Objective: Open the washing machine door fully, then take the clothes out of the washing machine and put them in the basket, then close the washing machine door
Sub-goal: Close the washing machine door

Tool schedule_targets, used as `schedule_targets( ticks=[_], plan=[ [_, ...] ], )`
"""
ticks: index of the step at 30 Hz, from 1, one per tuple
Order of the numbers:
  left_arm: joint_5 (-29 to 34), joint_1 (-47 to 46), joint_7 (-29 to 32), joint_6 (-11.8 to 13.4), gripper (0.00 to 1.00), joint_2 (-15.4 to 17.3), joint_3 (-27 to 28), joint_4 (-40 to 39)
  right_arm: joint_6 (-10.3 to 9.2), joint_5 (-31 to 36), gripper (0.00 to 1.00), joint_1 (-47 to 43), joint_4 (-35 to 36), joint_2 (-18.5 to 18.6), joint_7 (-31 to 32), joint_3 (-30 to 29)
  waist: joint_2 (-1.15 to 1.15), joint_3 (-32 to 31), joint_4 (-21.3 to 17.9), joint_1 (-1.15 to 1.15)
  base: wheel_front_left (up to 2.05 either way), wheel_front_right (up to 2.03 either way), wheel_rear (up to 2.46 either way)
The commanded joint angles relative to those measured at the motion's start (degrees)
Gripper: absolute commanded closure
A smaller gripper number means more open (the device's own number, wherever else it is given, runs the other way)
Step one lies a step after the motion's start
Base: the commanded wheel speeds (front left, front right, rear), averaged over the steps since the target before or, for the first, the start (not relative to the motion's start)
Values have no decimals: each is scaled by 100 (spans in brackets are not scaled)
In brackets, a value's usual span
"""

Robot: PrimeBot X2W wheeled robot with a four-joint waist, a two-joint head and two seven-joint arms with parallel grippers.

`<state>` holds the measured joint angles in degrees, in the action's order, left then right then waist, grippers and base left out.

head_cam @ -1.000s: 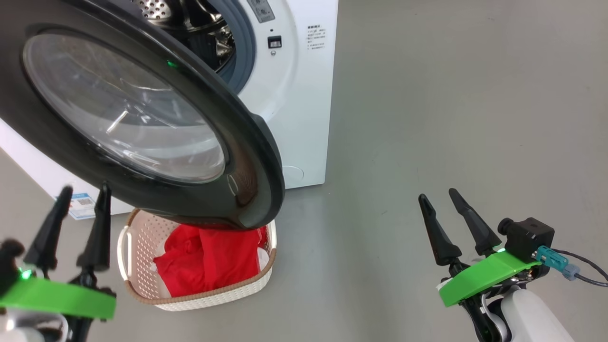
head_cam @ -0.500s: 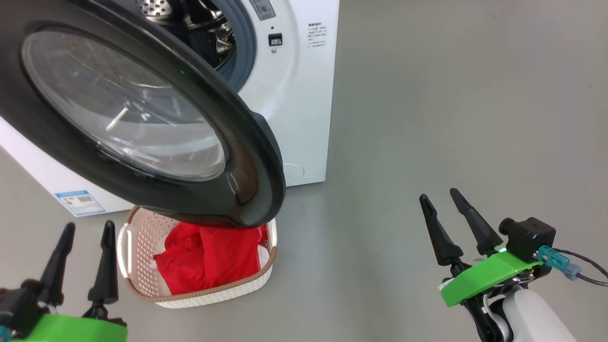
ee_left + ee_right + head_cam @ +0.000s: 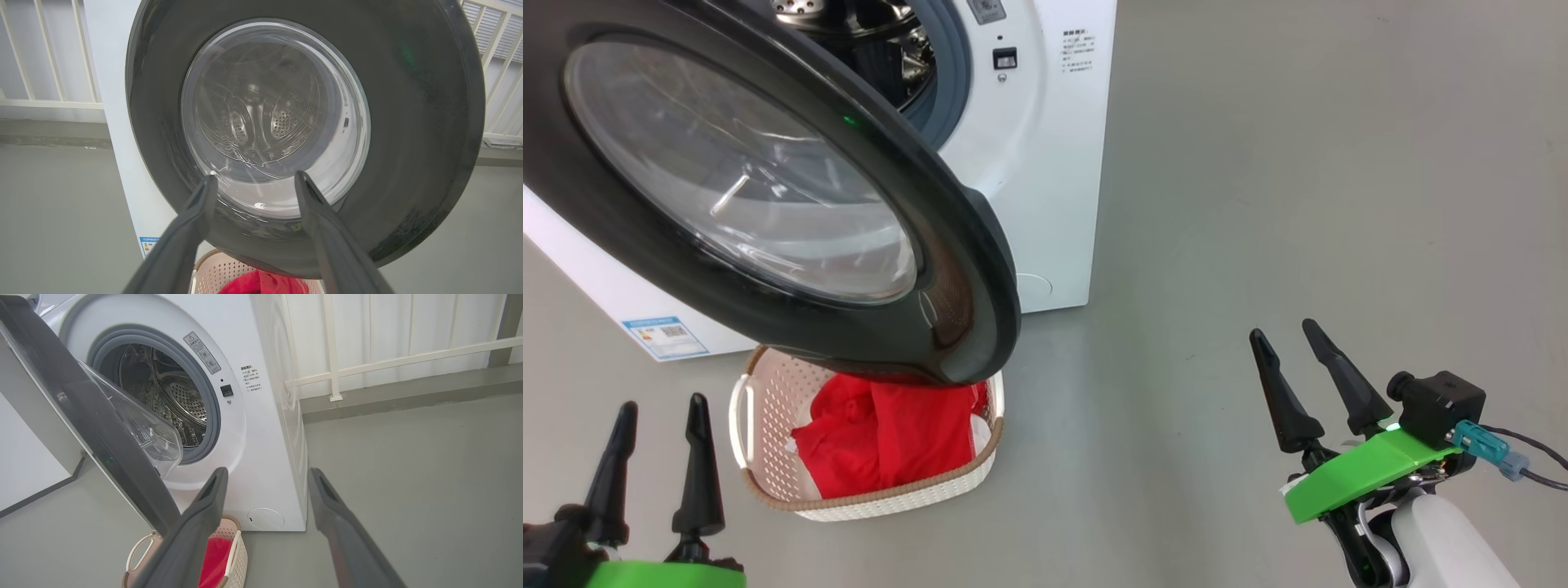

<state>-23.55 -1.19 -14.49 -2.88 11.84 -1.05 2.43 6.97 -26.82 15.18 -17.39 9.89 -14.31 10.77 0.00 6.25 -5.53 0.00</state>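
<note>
- Beneath the swung-out large round door with its glossy black rim and clear bulging glass centre [image 3: 743, 188], the small cream-white perforated plastic basket [image 3: 898, 505] stands on the grey floor just in front of the big white box-shaped front-loading washing machine [image 3: 1045, 163]. The bright red fabric garment [image 3: 890, 433] lies inside it.
- The left gripper [image 3: 662, 404] and right gripper [image 3: 1282, 328] both have their jaws spread wide and hold nothing. The left one points at the door's outer face, and the right one is well off to the side.
- Risk: a dark finger pushing on the curved glass or slick rim could skid off, so the door would swing only partway and probably not latch.
- Risk: the door's lower edge hangs close over the basket and may brush its rim or the cloth.
- Risk: a finger trailing past the rim could be pinched against the grey seal.
- Count: one door, one machine, one basket, one red garment, two grippers with two fingers each.
- The steel drum [image 3: 171, 396] looks empty where visible.
</note>
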Motion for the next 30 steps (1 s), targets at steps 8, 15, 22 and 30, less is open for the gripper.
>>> schedule_targets(
  ticks=[8,15,22,30],
  plan=[
    [230,-71,-50,-143,0,-52,371,-183,52,41,0,37,143,31,-69,125,0,-17,6,0,0,0,0],
    [336,-73,-51,-235,0,-169,462,-167,52,35,0,53,143,20,-69,130,0,3,7,0,0,0,0],
    [408,-85,-51,-307,0,-287,502,-126,52,34,0,65,137,20,-69,135,0,8,27,0,0,0,0],
    [463,-84,-51,-366,0,-381,571,-103,52,32,0,94,121,20,-69,163,0,3,60,0,0,0,0]
  ],
)
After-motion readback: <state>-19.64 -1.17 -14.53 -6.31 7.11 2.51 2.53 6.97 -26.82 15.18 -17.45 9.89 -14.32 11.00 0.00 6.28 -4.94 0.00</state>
